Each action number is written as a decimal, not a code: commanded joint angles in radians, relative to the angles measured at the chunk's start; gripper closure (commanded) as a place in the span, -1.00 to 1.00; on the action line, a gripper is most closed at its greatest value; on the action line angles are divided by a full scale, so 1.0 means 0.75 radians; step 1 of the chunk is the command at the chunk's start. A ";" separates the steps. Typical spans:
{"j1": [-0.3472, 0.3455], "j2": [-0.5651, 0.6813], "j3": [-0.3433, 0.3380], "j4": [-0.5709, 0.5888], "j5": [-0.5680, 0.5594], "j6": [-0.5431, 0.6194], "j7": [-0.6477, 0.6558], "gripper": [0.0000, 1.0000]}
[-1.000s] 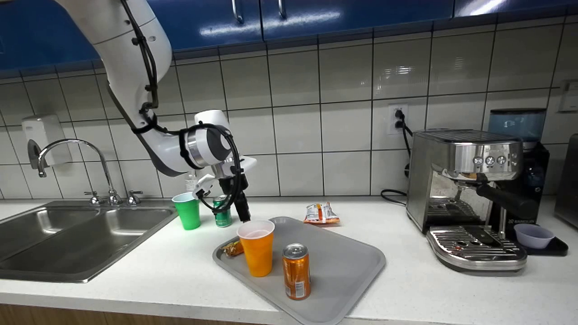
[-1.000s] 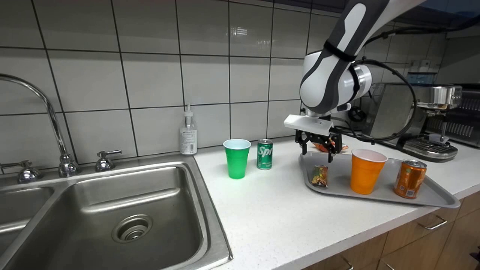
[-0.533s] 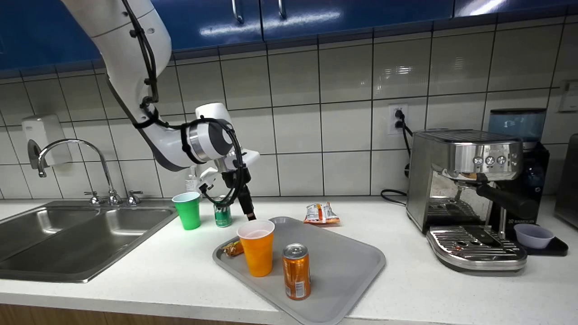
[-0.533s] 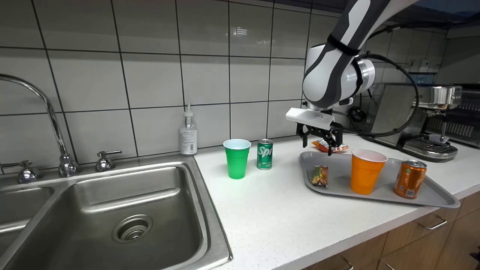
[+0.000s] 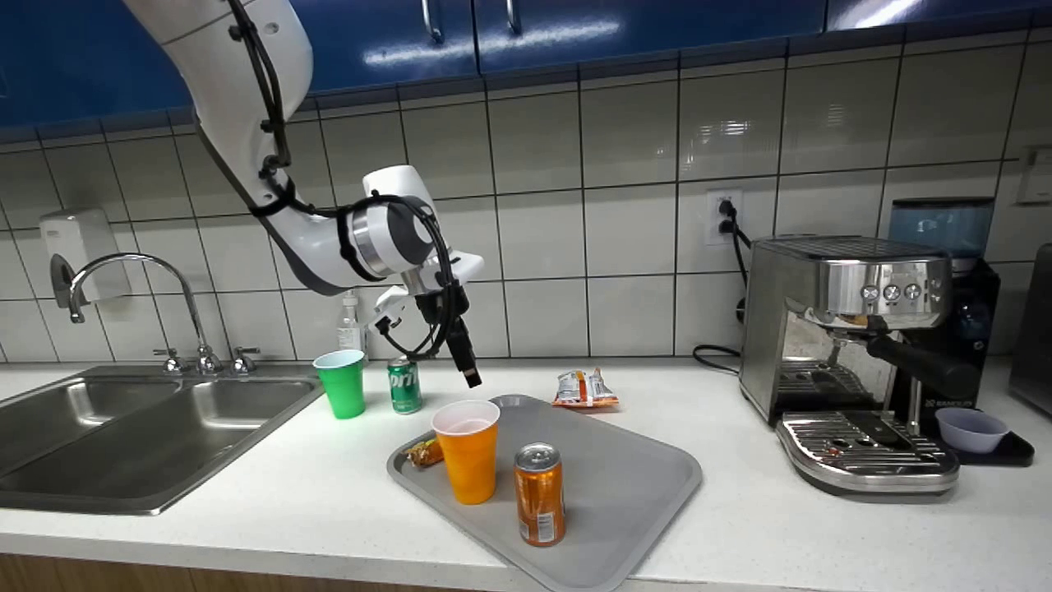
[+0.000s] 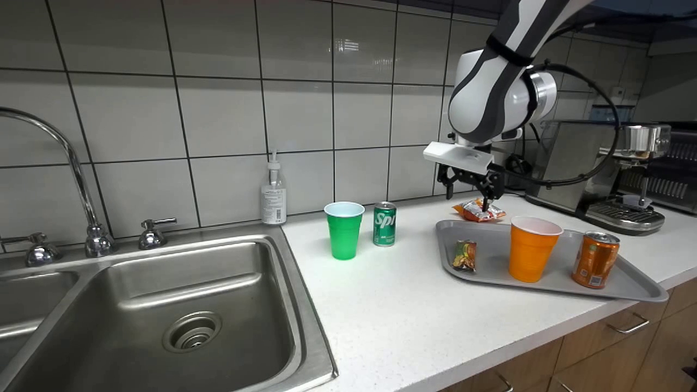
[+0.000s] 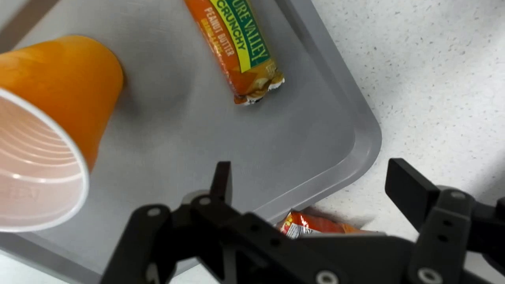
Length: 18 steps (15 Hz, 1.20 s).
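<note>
Nature Valley peanut butter granola bar (image 7: pixel 236 47) is seen on gray tray (image 7: pixel 307 126), long axis slanted upper-left to lower-right in wrist view, crimped end pointed toward wide-spread gripper (image 7: pixel 309 167).

In an exterior view, one black gripper (image 6: pixel 467 199) hangs with jaws apart, one orange snack bag (image 6: pixel 469 212) partly hidden behind it. Lower than the gripper lies one gray tray (image 6: pixel 493 267), bearing one wrapped packet (image 6: pixel 464 257), one upright orange cup (image 6: pixel 528 258) and one orange can (image 6: pixel 594 261). To one side of the gripper stand one green can (image 6: pixel 384 228), one green cup (image 6: pixel 344 237), one pump bottle (image 6: pixel 273 201) and one steel sink (image 6: pixel 311 332); to the other, one espresso machine (image 6: pixel 563 155).
</note>
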 commanded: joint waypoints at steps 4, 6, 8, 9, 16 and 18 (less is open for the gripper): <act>-0.023 -0.081 -0.042 -0.040 -0.038 0.011 -0.035 -1.00; -0.023 -0.091 -0.053 -0.043 -0.043 0.010 -0.035 -1.00; -0.018 -0.104 -0.066 -0.051 -0.056 0.016 -0.026 -1.00; -0.024 -0.043 -0.049 0.001 -0.030 -0.002 -0.011 -1.00; -0.026 -0.058 -0.052 -0.009 -0.040 -0.002 -0.011 -1.00; -0.026 -0.059 -0.052 -0.009 -0.040 -0.002 -0.011 -1.00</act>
